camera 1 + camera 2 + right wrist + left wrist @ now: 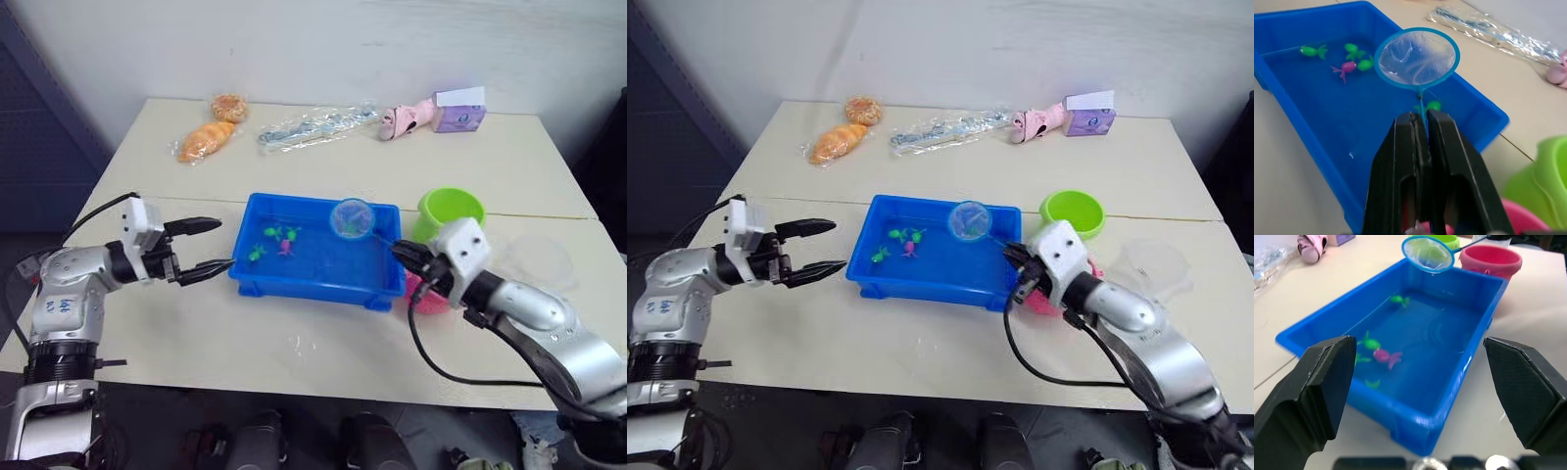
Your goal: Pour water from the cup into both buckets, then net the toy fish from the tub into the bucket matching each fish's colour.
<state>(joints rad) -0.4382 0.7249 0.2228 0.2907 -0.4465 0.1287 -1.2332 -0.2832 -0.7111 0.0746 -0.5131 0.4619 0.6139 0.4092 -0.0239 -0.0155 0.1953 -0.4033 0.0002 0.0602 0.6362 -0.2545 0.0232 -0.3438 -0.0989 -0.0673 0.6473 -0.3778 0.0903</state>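
Observation:
The blue tub (pixel 313 279) sits mid-table holding water and several toy fish, green ones (pixel 271 233) and a pink one (pixel 286 247), most of them bunched in its left half and one green one below the net. My right gripper (pixel 404 252) is shut on the thin handle of the net (pixel 350 219), whose blue hoop hangs above the tub's far right part; its mesh (pixel 1416 58) looks empty. Open and empty, my left gripper (pixel 224 244) hovers just left of the tub. The green bucket (pixel 451 211) stands right of the tub, the pink bucket (pixel 428 297) partly hidden behind my right wrist. The clear cup (pixel 542 262) stands further right.
Along the table's far side lie two bagged bread items (pixel 206 140), a clear plastic wrapper (pixel 315 125), a pink toy (pixel 407 118) and a purple box (pixel 458 113). Bare tabletop lies in front of the tub up to the near edge.

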